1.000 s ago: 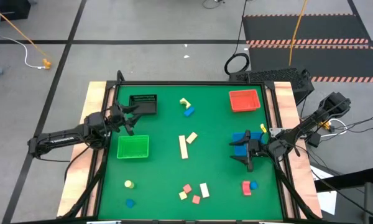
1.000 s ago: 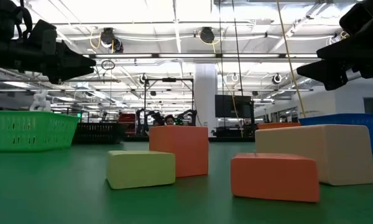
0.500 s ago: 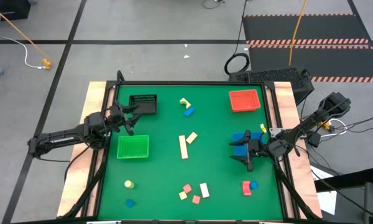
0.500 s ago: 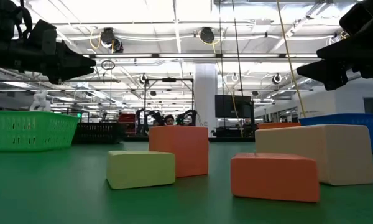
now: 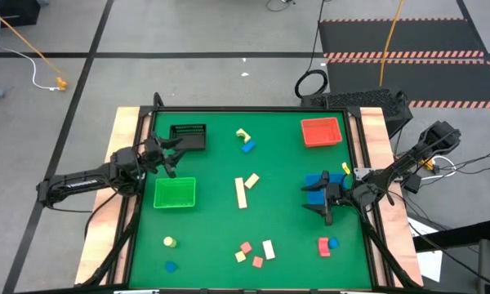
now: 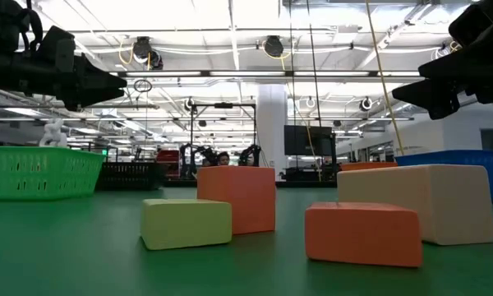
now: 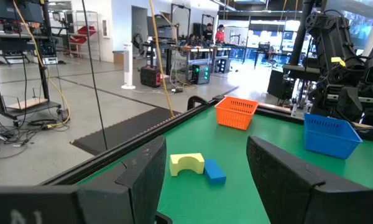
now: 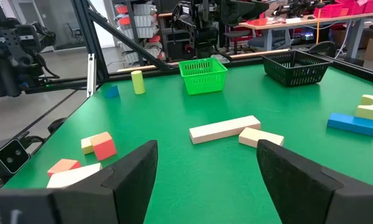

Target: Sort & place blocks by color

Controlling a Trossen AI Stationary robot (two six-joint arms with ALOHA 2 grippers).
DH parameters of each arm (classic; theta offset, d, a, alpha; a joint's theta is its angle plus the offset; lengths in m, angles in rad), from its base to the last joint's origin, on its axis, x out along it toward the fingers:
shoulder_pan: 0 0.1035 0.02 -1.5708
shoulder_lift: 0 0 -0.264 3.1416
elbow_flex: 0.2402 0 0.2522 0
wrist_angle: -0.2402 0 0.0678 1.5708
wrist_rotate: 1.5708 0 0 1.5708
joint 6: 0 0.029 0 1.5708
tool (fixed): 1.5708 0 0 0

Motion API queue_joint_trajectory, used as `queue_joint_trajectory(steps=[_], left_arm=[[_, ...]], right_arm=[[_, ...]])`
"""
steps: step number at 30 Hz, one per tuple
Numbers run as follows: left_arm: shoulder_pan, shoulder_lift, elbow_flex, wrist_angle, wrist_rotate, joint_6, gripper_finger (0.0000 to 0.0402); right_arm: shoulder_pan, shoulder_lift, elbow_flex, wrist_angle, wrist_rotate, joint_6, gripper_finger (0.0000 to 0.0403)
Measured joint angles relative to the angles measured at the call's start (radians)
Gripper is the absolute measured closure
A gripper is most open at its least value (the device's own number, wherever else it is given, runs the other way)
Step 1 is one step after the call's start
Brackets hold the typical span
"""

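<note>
Blocks (image 5: 247,192) loose on the desk (image 5: 212,237): two cream bars just right of the green bin (image 5: 175,193); yellow arch touching a blue block beyond them; red, cream cluster nearer; yellow cylinder, blue piece below the bin.

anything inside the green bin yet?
Nothing shows in the green bin: the high view looks straight into it, and only green mesh floor is visible. The low view sees just its side wall, so the interior is hidden there.

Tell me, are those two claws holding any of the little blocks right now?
No. The left claw hangs open near the black bin, the right claw open beside the blue bin; both are empty.
</note>
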Motion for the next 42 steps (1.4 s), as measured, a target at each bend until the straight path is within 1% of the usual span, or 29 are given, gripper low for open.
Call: queue_joint_trajectory(steps=[12,25,28,33,42], left_arm=[[0.0,0.0,0.0,0.001,0.0,0.0,0.0176],[-0.001,0.0,0.0,0.062,0.006,-0.029,0.0176],[-0.001,0.009,0.0,0.062,0.036,-0.045,0.0176],[-0.001,0.049,0.0,0.068,0.121,-0.082,0.0176],[-0.008,0.192,0.013,0.093,0.194,-0.087,0.0176]], right_arm=[[0.0,0.0,0.0,0.0,0.0,0.0,0.0135],[0.0,0.0,0.0,0.0,0.0,0.0,0.0135],[0.0,0.0,0.0,0.0,0.0,0.0,0.0135],[0.0,0.0,0.0,0.0,0.0,0.0,0.0135],[0.0,0.0,0.0,0.0,0.0,0.0,0.0135]])
